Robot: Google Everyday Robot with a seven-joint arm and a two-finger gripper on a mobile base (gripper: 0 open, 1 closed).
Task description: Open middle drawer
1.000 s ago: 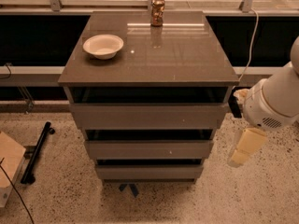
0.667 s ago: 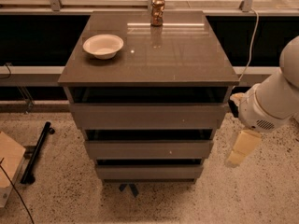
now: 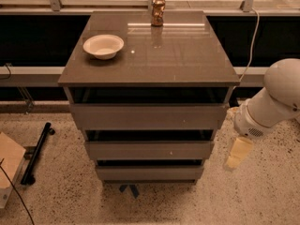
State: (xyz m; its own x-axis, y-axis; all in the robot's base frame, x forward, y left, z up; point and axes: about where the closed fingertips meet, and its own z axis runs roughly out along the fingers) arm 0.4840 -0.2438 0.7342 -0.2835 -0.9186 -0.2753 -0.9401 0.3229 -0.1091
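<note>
Step in hand: approach; no contact with the middle drawer (image 3: 149,150) yet.
Tool (image 3: 234,157): hangs off the front right corner of the table (image 3: 187,55), low beside the drawer stack and above the floor; pale, pointing down.
Tool state: wide open.
Middle drawer, place: under the table's front edge, second of three fronts, between the taller top drawer (image 3: 147,117) and the narrow bottom drawer (image 3: 150,173); looks shut, or nearly so.
Drawer relative to tool: to the tool's left at about the same height; right end of the front near the tool but apart from it.
Grip point: no handle, so probably the dark gap along the upper lip of the front.
Doing it well: swing left toward the middle of the front, turn to face the panel, hook into the gap above it, then pull straight out from the table's front edge.
Care: stay off the lip of the top drawer; pull level and gently, to avoid shaking the bowl (image 3: 103,46) near the left edge and the can (image 3: 158,11) at the back edge.
</note>
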